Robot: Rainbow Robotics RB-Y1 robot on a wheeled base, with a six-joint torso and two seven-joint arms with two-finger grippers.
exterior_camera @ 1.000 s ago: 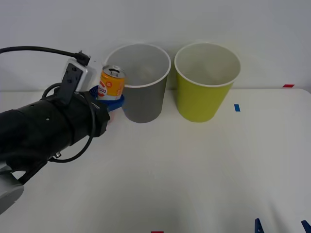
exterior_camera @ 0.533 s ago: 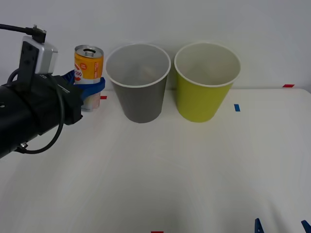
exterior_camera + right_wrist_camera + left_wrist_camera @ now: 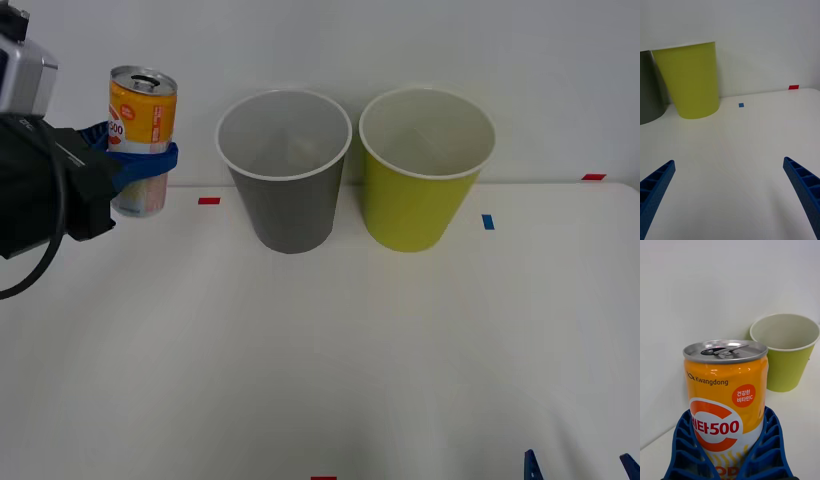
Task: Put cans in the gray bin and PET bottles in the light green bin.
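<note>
left gripper (image 3: 140, 165) pinches your can (image 3: 141, 140) upright, raised left of the gray bin (image 3: 287, 170); right gripper (image 3: 730, 195) sits spread near the light green bin (image 3: 424, 170).

- The can (image 3: 141, 140) has been carried away from the gray bin (image 3: 286, 170), toward the robot's left; a second ago it was overlapping the bin in the front view, and now it is held well apart from it.
- The can has also been raised, so that its top now sits above the bin's rim.
- The left gripper (image 3: 140, 162), clamped around the can throughout, has been drawn back with its arm toward the left edge of the front view.
- A red mark (image 3: 208, 201) on the table has been uncovered.
</note>
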